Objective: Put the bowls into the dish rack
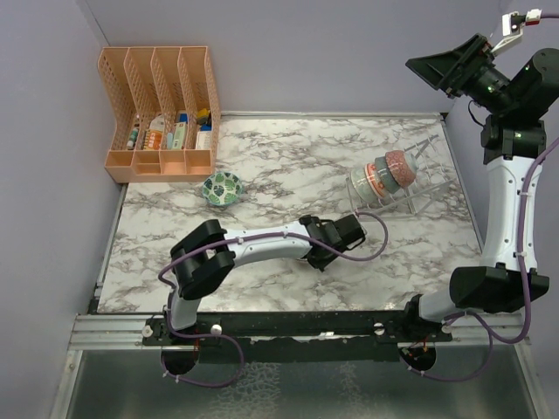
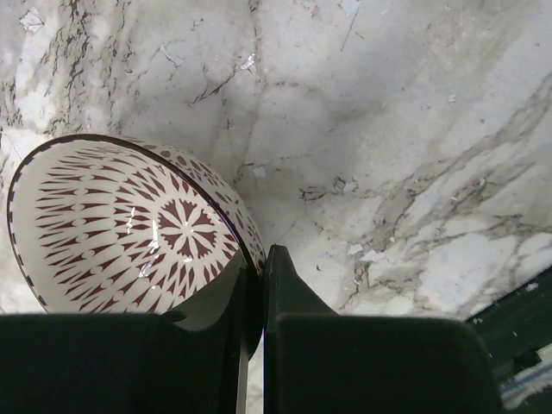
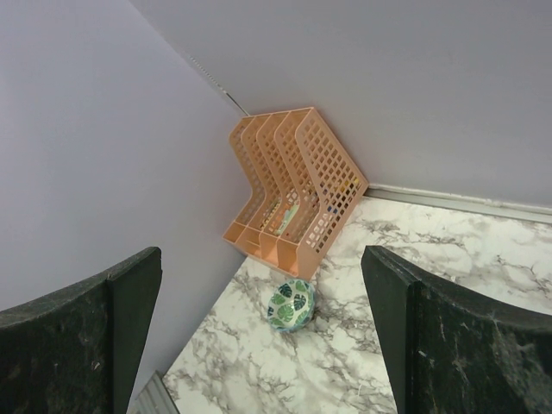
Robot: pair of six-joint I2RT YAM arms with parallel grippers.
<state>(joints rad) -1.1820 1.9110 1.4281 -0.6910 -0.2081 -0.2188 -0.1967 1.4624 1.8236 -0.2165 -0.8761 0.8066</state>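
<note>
While my left claw [image 2: 263,267] is pinching the rim of the pink-white lattice bowl [image 2: 121,224], its jaws are standing almost together, one finger inside the bowl and one outside its wall. The bowl is sitting off the claw's left finger, tilted, with its hollow turned toward my wrist. I cannot tell whether it is resting on the bench [image 2: 388,129] or just clearing it.

What I am weighing is the dish rack [image 1: 426,175]. It is lying ahead of this claw and to its right, near but not touching. Its long axis is running slantwise, away and rightward from the claw. Several bowls [image 1: 384,175] are standing on edge at the end nearest the claw, so I am judging that the free ribs are waiting at the far end, past them.

My right claw [image 1: 454,65] is hanging high above and beyond the rack, jaws wide apart and holding nothing, so the left one is nearer at bench height.

The green-leaf bowl [image 1: 222,187] is lying well to the left claw's left.
</note>
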